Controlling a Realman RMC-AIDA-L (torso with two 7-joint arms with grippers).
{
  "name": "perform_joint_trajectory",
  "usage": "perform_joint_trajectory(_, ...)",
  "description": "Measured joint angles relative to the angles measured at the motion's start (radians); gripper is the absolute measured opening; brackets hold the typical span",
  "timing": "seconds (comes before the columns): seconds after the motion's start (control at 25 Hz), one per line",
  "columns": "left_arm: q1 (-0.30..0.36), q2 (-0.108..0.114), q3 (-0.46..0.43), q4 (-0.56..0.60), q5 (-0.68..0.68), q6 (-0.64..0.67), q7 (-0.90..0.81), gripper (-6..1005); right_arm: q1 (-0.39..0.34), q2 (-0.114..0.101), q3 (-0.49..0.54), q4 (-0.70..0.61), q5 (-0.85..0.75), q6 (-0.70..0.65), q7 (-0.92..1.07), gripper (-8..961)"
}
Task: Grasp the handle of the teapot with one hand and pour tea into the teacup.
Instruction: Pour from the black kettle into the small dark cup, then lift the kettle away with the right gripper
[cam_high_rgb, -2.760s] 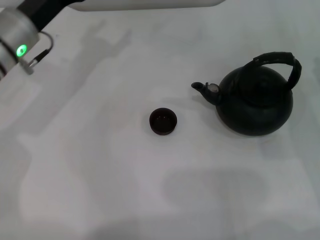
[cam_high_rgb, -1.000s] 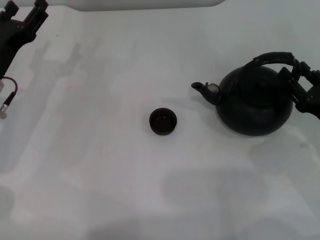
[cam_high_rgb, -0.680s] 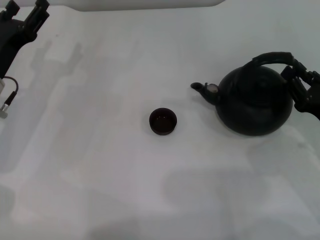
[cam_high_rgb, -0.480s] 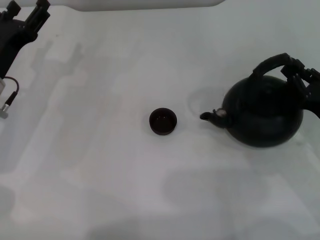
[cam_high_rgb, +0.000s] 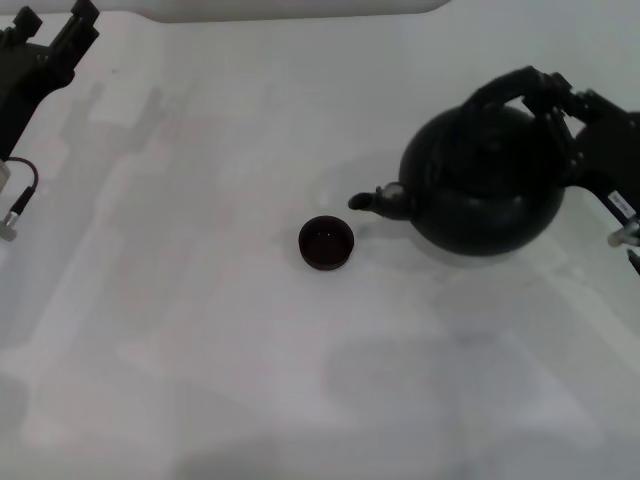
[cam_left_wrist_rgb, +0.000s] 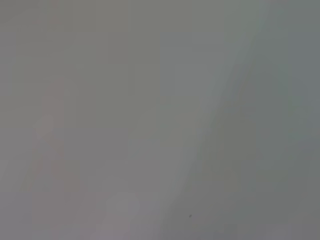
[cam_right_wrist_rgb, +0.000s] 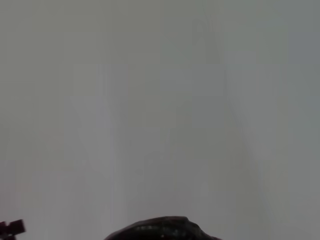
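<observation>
Teapot (cam_high_rgb: 480, 185) is held by its handle (cam_high_rgb: 505, 88), clenched in the right gripper (cam_high_rgb: 560, 95), spout just beside the teacup (cam_high_rgb: 326, 243). Left gripper (cam_high_rgb: 50, 35) is parked well apart, its fingers spread.

The teapot (cam_high_rgb: 480, 185) beside the right gripper (cam_high_rgb: 566, 100) looks matt black, its handle (cam_high_rgb: 505, 88) ribbed. The teacup (cam_high_rgb: 326, 242) is dark and faintly glossy. The table (cam_high_rgb: 200, 330) is smooth white.

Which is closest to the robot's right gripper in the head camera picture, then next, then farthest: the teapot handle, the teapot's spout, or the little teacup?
1. The handle: right at the right gripper, on the table's right side.
2. The spout: on the teapot's side facing the cup.
3. The teacup: mid-table, just beyond the spout.
</observation>
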Motion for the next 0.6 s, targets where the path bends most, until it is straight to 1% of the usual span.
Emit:
perform_joint_trajectory(0.32,0.003,-0.001,0.0,-0.004,0.0,0.001,-0.001,882,0.047,0.001,-0.017,-0.025,-0.01,0.026,-0.199,179)
perform_joint_trajectory(0.6,0.002,-0.001,0.001,-0.013,0.0,0.004,-0.001,880,0.056,0.003,-0.027,-0.088,-0.01,0.093,-0.397,172)
